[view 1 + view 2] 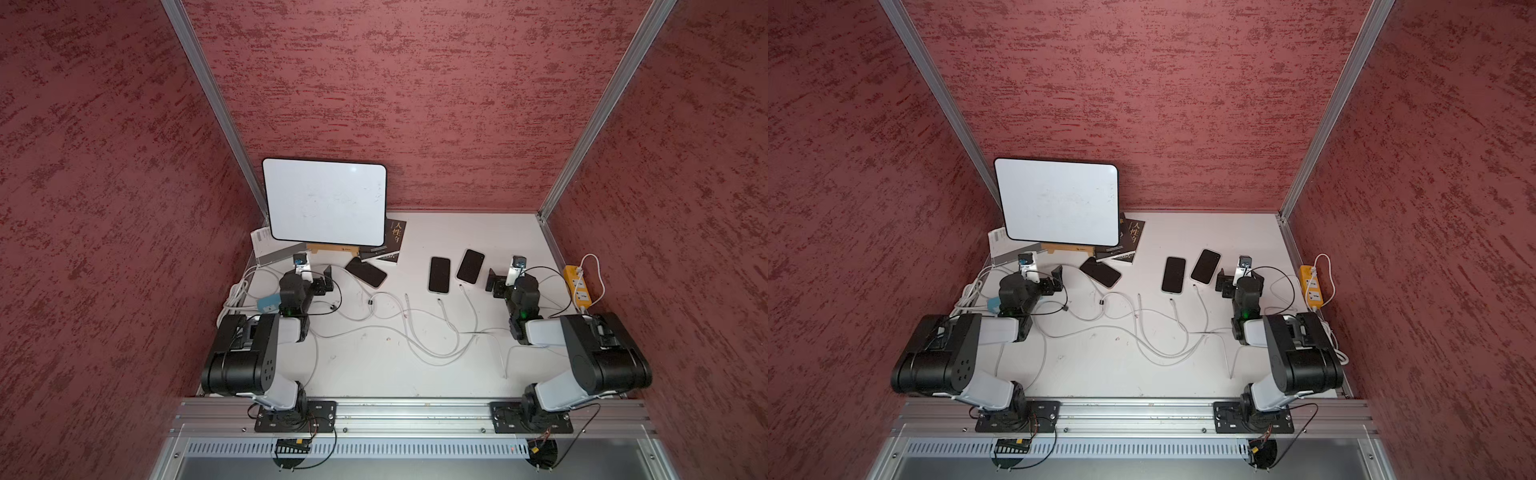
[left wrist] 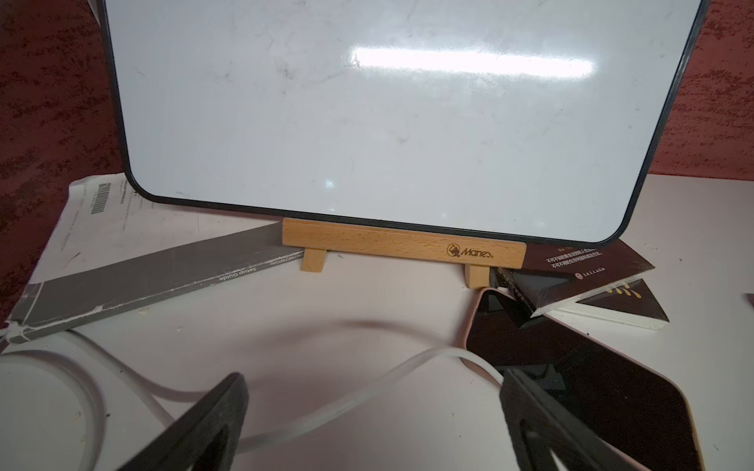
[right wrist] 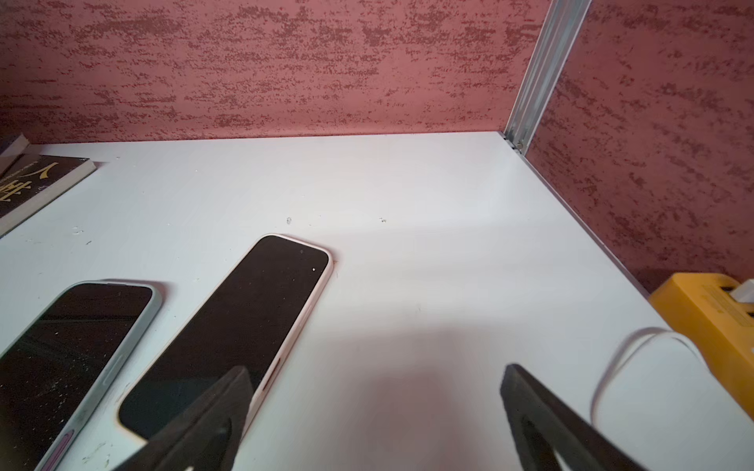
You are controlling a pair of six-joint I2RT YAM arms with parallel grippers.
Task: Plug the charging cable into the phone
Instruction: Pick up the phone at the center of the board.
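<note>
Across worktop (image 1: 374, 374): left pincer (image 2: 373, 379), right pincer (image 3: 375, 369) both splayed, empty. Only the top views show charging cable (image 1: 439, 300) tip loose just beside middle phone (image 1: 439, 274).

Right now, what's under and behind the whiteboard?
A wooden stand props the whiteboard. Some dark books and a grey booklet stick out behind its lower corners; their covered parts cannot be seen.

- In both top views the whiteboard (image 1: 324, 201) hides part of the books (image 1: 395, 235).
- Cable plugs (image 1: 439, 300), mid-frame: too small to tell their type.
- Right wrist view: frame edge crops the power strip (image 3: 701, 314).
</note>
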